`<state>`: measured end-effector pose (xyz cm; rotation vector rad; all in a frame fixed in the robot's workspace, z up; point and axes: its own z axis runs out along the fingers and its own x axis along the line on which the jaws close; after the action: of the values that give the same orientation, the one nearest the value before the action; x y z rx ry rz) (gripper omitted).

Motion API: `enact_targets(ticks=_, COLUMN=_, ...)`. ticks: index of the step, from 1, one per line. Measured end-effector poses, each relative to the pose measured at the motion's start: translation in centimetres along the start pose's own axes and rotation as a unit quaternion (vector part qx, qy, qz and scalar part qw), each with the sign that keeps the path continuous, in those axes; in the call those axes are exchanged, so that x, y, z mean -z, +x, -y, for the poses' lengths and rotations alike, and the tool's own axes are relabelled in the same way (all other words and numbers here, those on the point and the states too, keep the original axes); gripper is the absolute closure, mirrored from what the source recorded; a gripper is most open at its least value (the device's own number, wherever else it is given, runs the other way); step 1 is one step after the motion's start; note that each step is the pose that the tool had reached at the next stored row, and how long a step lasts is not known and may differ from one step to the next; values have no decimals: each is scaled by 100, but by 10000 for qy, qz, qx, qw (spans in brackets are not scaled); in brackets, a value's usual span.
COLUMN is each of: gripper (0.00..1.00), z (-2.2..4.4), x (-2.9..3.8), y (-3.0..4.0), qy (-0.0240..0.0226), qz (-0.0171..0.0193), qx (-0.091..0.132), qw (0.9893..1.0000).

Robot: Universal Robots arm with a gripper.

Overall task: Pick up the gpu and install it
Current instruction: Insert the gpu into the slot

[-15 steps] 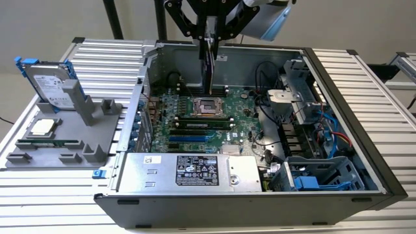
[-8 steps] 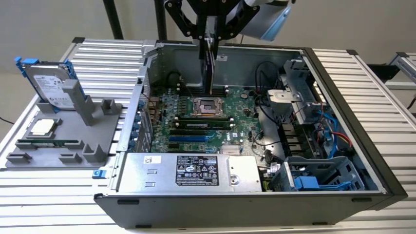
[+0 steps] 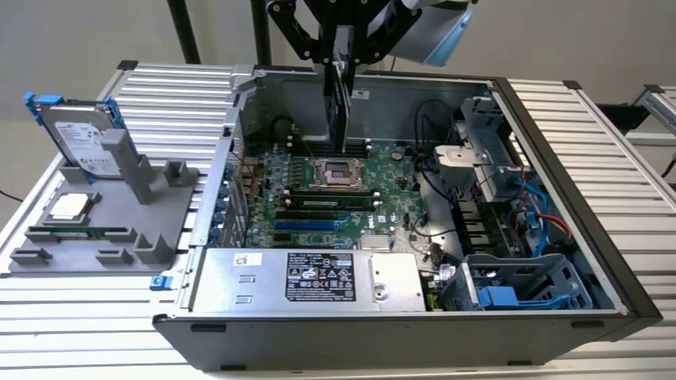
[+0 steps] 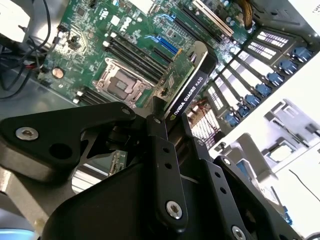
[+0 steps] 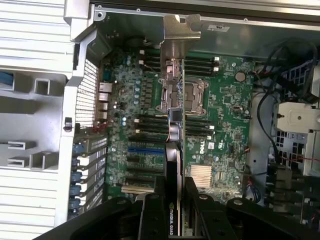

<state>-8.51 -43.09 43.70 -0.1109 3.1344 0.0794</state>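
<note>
The gpu (image 3: 340,111) hangs edge-down over the open computer case (image 3: 549,142), above the motherboard (image 3: 317,198) near the CPU socket (image 3: 340,170). My gripper (image 3: 340,71) is shut on its upper edge. In the second wrist view the black cooler (image 4: 192,87) and green card (image 4: 172,80) stick out from between the black fingers (image 4: 159,140). The first wrist view looks down along the card's edge (image 5: 175,130), with its silver bracket (image 5: 177,35) at the far end, over the socket and slots. The gpu is clear of the board, not seated.
A grey fixture (image 3: 106,253) at the exterior view's left carries a hard drive in a blue frame (image 3: 79,134), a CPU chip (image 3: 69,207) and a memory stick (image 3: 79,233). Inside the case are the power supply (image 3: 306,277), cables (image 3: 444,182) and a drive cage (image 3: 518,285).
</note>
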Motion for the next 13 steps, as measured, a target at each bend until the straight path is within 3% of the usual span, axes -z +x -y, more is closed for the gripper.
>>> enact_targets(ticks=13, gripper=100, z=0, x=3, y=0, qy=0, qz=-6, qx=105, qw=9999)
